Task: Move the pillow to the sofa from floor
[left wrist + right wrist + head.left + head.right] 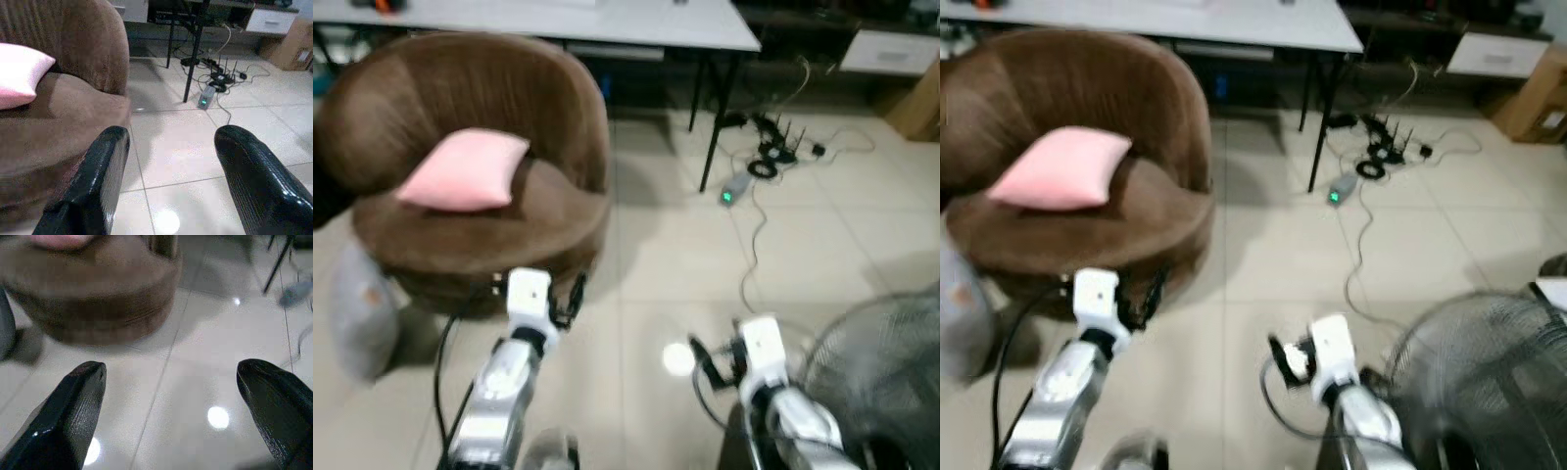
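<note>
- Left eye view: the pink pillow (465, 169) lies on the seat of the round brown sofa (460, 108), leaning against the backrest at about ten o'clock from frame centre. It is off the floor, but the grey pillow on the floor is still to be placed. The left gripper (536, 294) sits low, just in front of the sofa's front edge; the right gripper (729, 352) is over bare tile (822, 235) at about five o'clock. Neither carries anything.
- Right eye view: same scene. A white table (1185, 24) runs along twelve o'clock, and a cable tangle (1371, 157) lies at about one o'clock. A fan grille (1489, 382) stands at four o'clock, beside the right arm. A grey pillow stands beside the sofa at nine o'clock.
- Left wrist view: the two black fingers (98, 181) stand wide apart and empty, aimed past the sofa's seat edge. The pillow's corner shows resting on the seat, well clear of them.
- Right wrist view: the fingers (73, 411) are likewise spread wide with only tile between them. The sofa base lies ahead, apart from the tips. The posture suggests arms standing clear before the grasp.
</note>
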Tool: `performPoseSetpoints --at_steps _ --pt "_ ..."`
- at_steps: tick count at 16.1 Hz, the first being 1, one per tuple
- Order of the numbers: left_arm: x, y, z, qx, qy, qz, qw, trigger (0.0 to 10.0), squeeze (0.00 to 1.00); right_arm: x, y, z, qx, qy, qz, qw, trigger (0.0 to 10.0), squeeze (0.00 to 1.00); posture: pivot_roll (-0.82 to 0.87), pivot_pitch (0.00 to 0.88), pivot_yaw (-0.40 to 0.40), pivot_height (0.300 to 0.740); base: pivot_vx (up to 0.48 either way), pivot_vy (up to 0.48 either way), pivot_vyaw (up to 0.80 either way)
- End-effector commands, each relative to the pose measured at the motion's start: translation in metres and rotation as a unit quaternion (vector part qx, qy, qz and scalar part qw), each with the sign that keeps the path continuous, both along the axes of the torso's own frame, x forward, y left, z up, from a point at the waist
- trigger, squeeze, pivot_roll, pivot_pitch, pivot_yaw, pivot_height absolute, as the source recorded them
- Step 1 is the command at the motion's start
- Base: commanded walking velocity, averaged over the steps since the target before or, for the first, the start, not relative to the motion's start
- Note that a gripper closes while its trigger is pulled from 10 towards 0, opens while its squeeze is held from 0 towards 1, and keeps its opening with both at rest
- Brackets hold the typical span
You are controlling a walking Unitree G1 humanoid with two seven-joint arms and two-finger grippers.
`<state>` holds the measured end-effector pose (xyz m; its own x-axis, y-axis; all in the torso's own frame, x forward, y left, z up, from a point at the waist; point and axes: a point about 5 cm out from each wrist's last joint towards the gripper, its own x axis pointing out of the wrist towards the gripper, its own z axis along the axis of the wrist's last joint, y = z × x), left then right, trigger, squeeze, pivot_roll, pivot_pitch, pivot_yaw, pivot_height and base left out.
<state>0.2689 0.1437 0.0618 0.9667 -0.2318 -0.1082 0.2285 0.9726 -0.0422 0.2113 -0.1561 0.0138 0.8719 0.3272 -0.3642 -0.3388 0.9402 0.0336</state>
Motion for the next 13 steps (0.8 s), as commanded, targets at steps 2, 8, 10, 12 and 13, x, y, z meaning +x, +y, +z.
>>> performPoseSetpoints --at_steps 2,8,10,12,13 --pt "0.006 -0.008 0.011 -0.017 -0.025 -0.017 0.999 10.0 0.0 0.003 -0.006 -0.008 -0.008 0.007 -0.006 1.0 10.0 0.13 -0.07 0.087 -0.092 0.74 0.0 0.0 0.0" --pt "0.005 -0.019 0.014 -0.005 -0.034 -0.026 0.999 10.0 0.0 -0.002 -0.011 -0.021 -0.014 0.02 -0.005 1.0 10.0 0.13 -0.08 0.09 -0.105 0.74 0.0 0.0 0.0" --pt "0.011 -0.022 0.018 -0.046 -0.028 -0.02 0.998 10.0 0.0 -0.002 -0.015 -0.023 -0.015 0.019 -0.004 1.0 10.0 0.13 -0.08 0.093 -0.109 0.74 0.0 0.0 0.0" --pt "0.018 -0.024 0.019 -0.059 -0.016 -0.012 0.998 10.0 0.0 -0.001 -0.017 -0.023 -0.015 0.016 -0.007 1.0 10.0 0.13 -0.07 0.092 -0.111 0.74 0.0 0.0 0.0" --pt "0.022 -0.026 0.02 -0.058 -0.014 -0.012 0.998 10.0 0.0 0.002 -0.018 -0.022 -0.012 0.013 -0.012 1.0 10.0 0.12 -0.07 0.092 -0.109 0.74 0.0 0.0 0.0"
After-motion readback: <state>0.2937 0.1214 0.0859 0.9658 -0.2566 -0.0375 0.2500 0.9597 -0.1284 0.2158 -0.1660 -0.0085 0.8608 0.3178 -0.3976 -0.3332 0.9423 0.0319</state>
